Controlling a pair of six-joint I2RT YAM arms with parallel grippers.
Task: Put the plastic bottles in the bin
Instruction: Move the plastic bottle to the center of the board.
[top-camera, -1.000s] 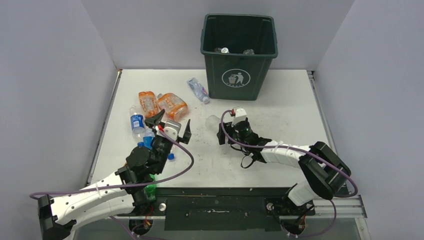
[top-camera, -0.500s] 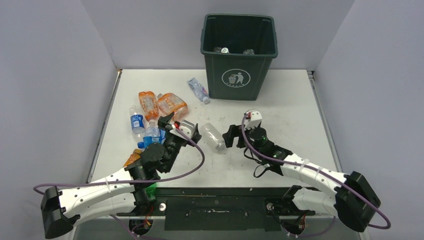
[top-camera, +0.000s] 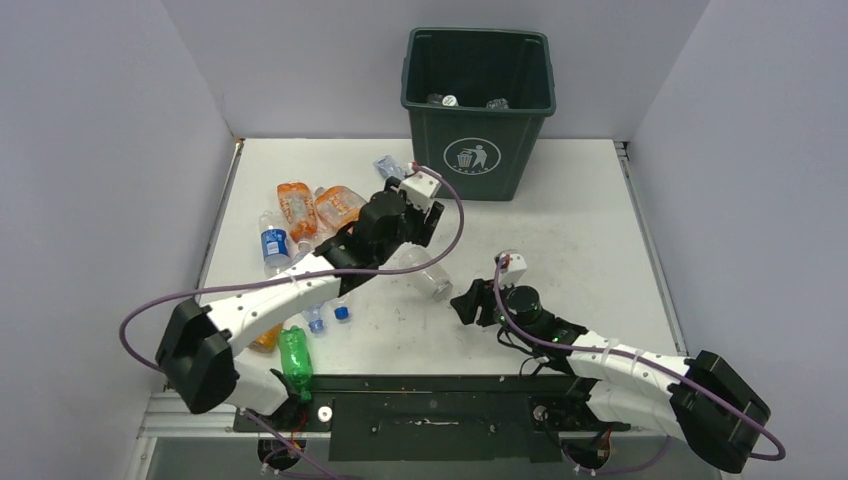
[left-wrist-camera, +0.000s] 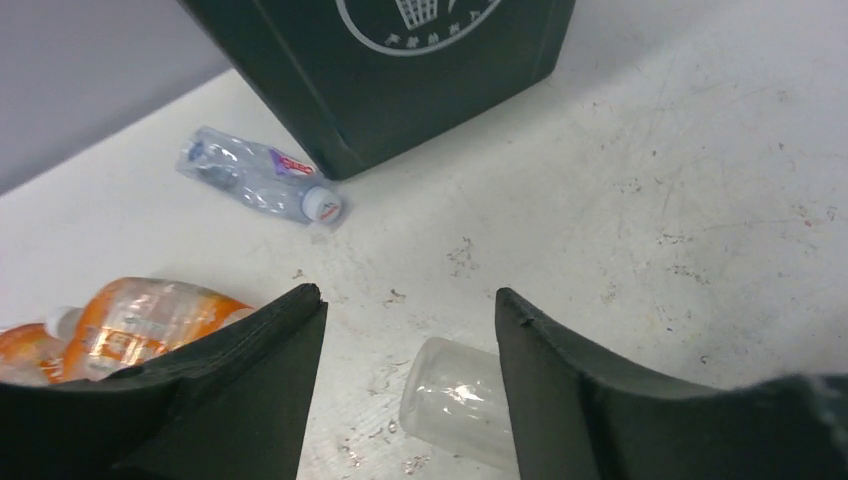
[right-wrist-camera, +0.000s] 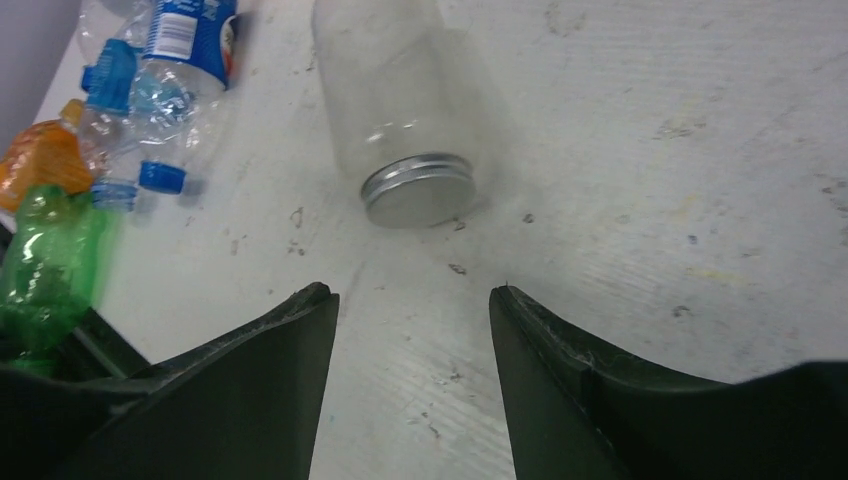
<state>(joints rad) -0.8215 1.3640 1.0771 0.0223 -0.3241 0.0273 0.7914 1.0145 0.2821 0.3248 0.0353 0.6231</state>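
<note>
**Change of state.** Within the last second the left gripper (top-camera: 420, 222) travelled from the bottle pile at 9 o'clock out toward 12 o'clock, still moving just short of the bin (top-camera: 480, 172). The right gripper (top-camera: 464, 306) withdrew from table centre toward 5 o'clock. The silver-lidded bottle (top-camera: 432, 280) lay on its side at table centre, between the two grippers and held by neither.

**Finger state.** The left fingers (left-wrist-camera: 230, 400) stood apart with nothing clamped. The base of the silver-lidded bottle showed on the table (top-camera: 560, 200) below the gap. The right fingers (right-wrist-camera: 230, 400) also stood apart and empty, and the lid faced them from just beyond the tips.

**Location of task items.**
- The bin stood at 12 o'clock, with a few bottles (top-camera: 445, 100) already inside.
- A crushed clear bottle (left-wrist-camera: 255, 185) lay just beside the bin's corner at 11 o'clock.
- The orange bottles (top-camera: 296, 207) and a blue-labelled bottle (top-camera: 272, 243) lay at 9 to 10 o'clock.
- The green bottle (top-camera: 293, 358) lay at 7 o'clock, at the near edge.

**Consequence.** Neither arm carried a bottle, so no deposit was under way. The repositioning suggested that the pick of the silver-lidded bottle was passing to the left arm. The grasp itself remained to be made.
</note>
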